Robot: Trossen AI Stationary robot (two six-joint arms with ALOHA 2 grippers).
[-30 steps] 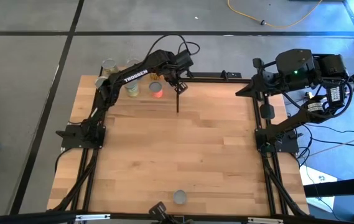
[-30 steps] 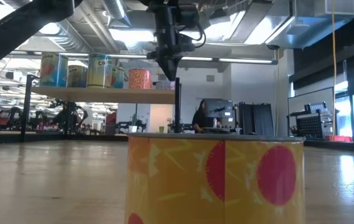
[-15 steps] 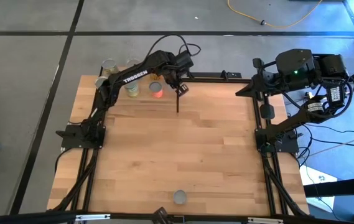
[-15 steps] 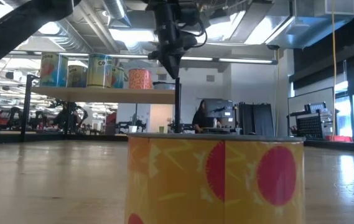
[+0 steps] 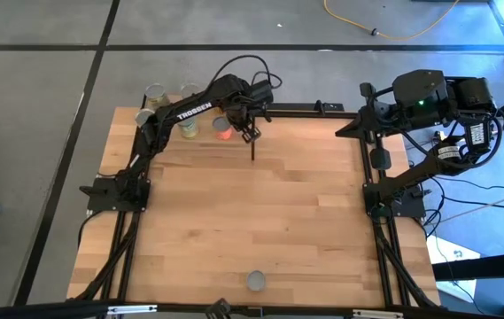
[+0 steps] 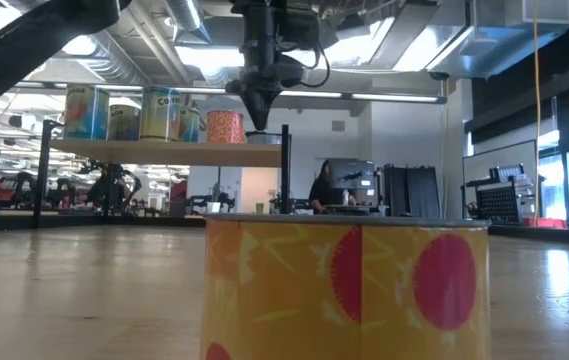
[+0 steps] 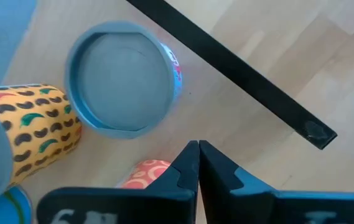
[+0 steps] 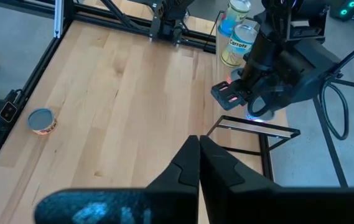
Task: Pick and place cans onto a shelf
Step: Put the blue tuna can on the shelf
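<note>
High view: the left gripper [image 5: 248, 133] is noted over the right end of the shelf [image 6: 164, 152] at the far left of the surface [image 5: 260, 221]; a second ago its fingers were parted, and now they are clenched together on nothing, as the left wrist view confirms. Since then the gripper has been drawn slightly back toward the cans. This is read as a release already made: the salmon-patterned can [image 6: 225, 127] is left standing on the shelf, and the empty gripper is judged free to fetch another. Six cans are counted in a row on the shelf in the low view, the salmon one second from the right. Only the lone can [image 5: 256, 281] at the near edge of the surface is seen off the shelf. The right gripper [image 8: 199, 163] is held shut and empty, parked at the far right.
</note>
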